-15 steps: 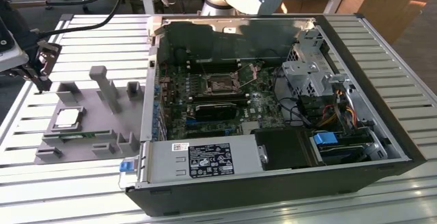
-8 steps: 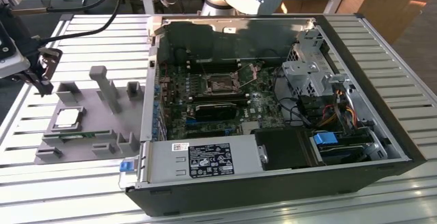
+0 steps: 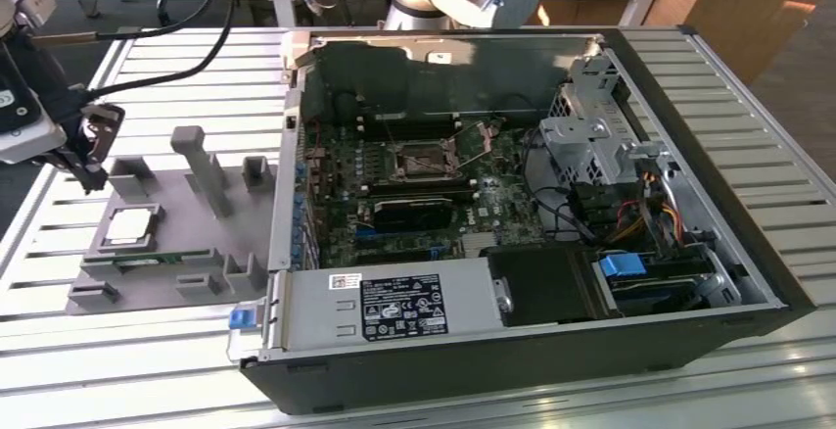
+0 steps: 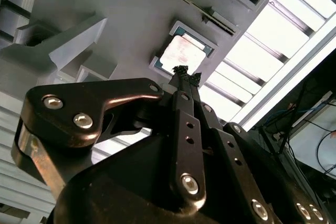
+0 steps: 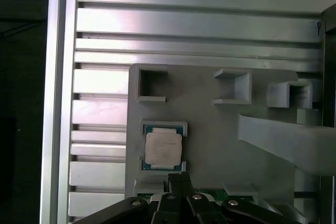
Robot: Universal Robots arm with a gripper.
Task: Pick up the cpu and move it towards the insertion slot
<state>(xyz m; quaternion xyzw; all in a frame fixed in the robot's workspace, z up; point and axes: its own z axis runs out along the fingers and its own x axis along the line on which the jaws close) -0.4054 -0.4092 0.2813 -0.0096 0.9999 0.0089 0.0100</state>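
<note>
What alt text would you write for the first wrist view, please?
A small square silver-topped cpu chip sits in a recess of a grey plastic holder tray on a ribbed metal table. The black claw, its tips shut together, hangs close beside the chip.

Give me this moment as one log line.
gripper: shut, empty, near cpu | cpu: seated in grey tray | slot: inside open case

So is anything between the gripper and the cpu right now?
Nothing visible. The gripper hangs near the cpu, which lies uncovered in its pocket on the grey holder, with open air between them.
</note>
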